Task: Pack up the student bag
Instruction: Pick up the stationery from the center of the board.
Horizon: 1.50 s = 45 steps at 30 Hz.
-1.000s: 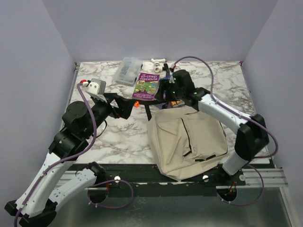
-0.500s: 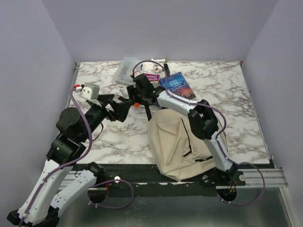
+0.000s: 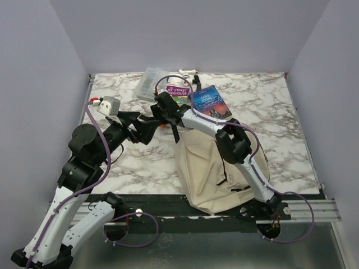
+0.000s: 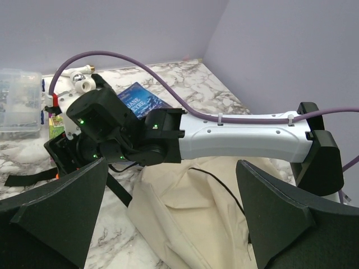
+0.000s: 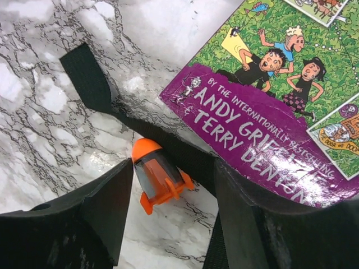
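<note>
Student bag (image 3: 213,168): beige, slumped on the near right of the worktop (image 3: 269,106), with a black strap (image 5: 92,84) trailing off its far left corner.
Right gripper (image 5: 173,165): reaches across to the left, low over the strap. Its jaws are released, with a small orange object (image 5: 160,178) lying between them.
Left gripper (image 4: 171,165): jaws spread wide with nothing in them, facing the right arm.
Purple book (image 5: 269,112): flat, its near edge along the strap.
Blue book (image 3: 210,102): just right of the purple book.
Clear box (image 3: 150,83): near the far edge.

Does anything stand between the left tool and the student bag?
Yes. In the left wrist view the right arm stretches across in front of the open left tool, above the student bag, whose cloth shows below the arm.
</note>
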### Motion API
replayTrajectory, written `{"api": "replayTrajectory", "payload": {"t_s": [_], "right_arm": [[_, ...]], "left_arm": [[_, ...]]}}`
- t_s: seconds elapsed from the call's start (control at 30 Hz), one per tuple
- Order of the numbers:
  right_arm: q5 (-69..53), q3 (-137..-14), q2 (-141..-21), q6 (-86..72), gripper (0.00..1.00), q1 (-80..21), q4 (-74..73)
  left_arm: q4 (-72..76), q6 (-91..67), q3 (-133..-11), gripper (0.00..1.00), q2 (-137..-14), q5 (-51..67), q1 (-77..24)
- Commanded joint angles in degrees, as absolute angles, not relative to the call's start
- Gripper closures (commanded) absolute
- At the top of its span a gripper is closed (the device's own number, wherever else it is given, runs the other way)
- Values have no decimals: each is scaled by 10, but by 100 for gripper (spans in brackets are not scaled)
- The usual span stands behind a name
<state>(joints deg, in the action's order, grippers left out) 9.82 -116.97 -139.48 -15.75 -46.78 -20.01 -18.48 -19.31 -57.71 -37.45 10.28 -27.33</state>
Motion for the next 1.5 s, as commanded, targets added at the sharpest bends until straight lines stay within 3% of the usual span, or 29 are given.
{"api": "replayTrajectory", "payload": {"t_s": [0.0,0.63,0.73,0.93,1.2,1.47], "right_arm": [[120,-1181,-1414,-146,39,-477,-212],[143,-1131,-1405,-118,51,-498,-178],[158,-1133,-1404,-120,60,-498,-183],[167,-1117,-1367,-124,69,-498,-175],[169,-972,-1191,-129,73,-498,-146],[311,-759,-964,-132,74,-492,-180]], "left_arm": [[-174,-199,-575,2,-384,133,-267],[-170,-214,-572,2,-418,163,-239],[-170,-215,-570,2,-422,163,-233],[-169,-218,-570,2,-435,171,-226],[-173,-212,-570,2,-448,160,-216],[-175,-215,-571,2,-471,170,-211]]}}
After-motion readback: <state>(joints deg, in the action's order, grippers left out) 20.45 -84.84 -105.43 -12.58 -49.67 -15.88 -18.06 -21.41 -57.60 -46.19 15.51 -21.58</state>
